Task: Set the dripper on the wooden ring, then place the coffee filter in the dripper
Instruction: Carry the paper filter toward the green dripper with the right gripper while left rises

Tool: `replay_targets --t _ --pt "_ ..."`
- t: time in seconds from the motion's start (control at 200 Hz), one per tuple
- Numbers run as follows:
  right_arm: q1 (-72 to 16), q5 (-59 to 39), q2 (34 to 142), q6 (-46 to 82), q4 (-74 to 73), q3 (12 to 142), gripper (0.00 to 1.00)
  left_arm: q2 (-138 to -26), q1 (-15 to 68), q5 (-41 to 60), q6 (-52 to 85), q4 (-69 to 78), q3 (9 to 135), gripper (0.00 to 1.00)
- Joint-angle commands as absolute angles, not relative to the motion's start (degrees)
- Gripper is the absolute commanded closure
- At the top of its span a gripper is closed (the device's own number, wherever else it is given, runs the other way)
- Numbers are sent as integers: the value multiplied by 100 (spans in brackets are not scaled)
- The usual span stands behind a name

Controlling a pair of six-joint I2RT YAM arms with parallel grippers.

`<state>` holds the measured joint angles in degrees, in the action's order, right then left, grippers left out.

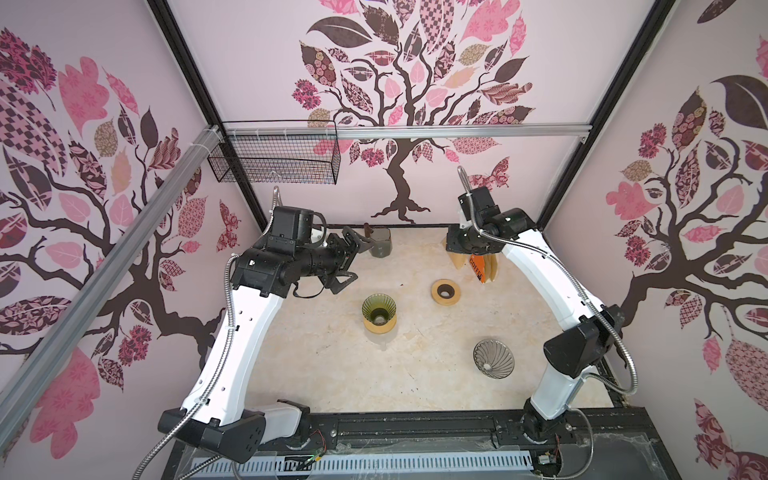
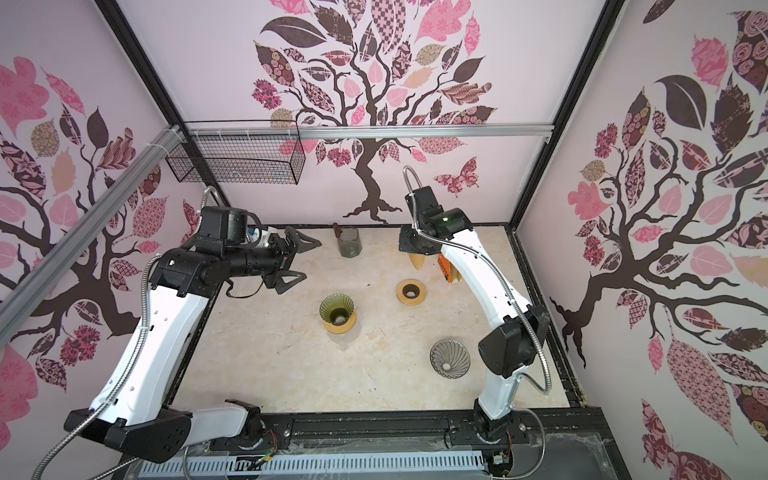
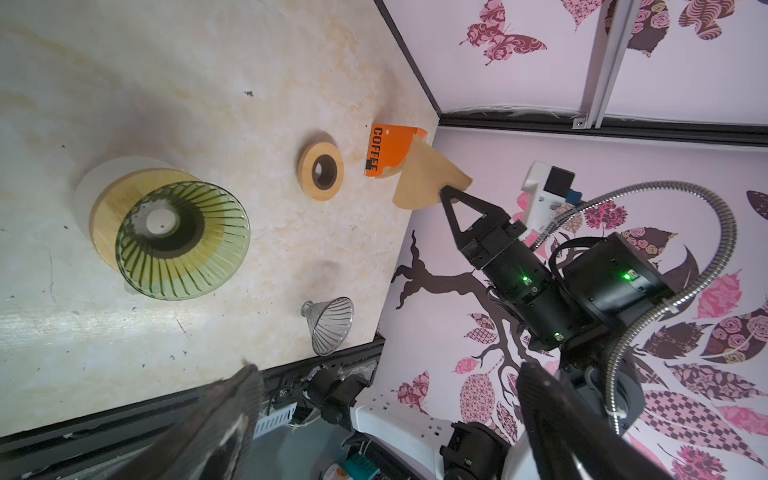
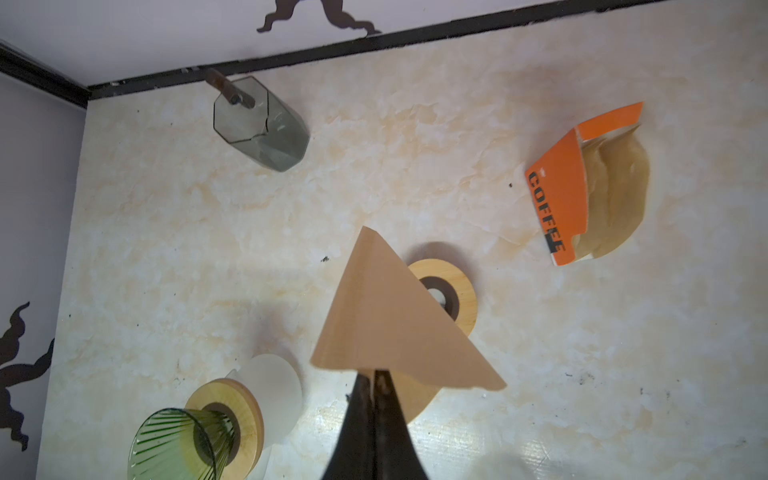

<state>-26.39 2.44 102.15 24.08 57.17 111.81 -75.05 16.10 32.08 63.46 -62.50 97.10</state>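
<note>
Now the coffee filter (image 4: 395, 316) hangs folded flat, pinched at its curved rim in my closed right gripper (image 4: 375, 376), above the counter (image 1: 415, 374) near its far right corner. I'd carry it tip-down over the green dripper (image 1: 378, 309) mid-counter, lowering slowly; my left gripper (image 1: 348, 261) stands wide open, empty

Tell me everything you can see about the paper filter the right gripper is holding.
The filter is a tan paper cone folded flat into a fan shape, smooth and unstained. The shut right gripper pinches it near its wide curved edge, with the pointed tip aimed away. It hangs in the air above the table, and nothing else touches it.
</note>
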Motion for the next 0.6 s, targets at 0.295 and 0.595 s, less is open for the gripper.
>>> replay_targets --t 0.295,0.595 --pt "-3351 -20 9947 2319 6508 11799 100 -7517 1749 3656 6690 -6107 9746 2" --pt "-3754 -321 10128 2213 7079 12400 100 -7333 1732 4150 7148 -5528 9466 2"
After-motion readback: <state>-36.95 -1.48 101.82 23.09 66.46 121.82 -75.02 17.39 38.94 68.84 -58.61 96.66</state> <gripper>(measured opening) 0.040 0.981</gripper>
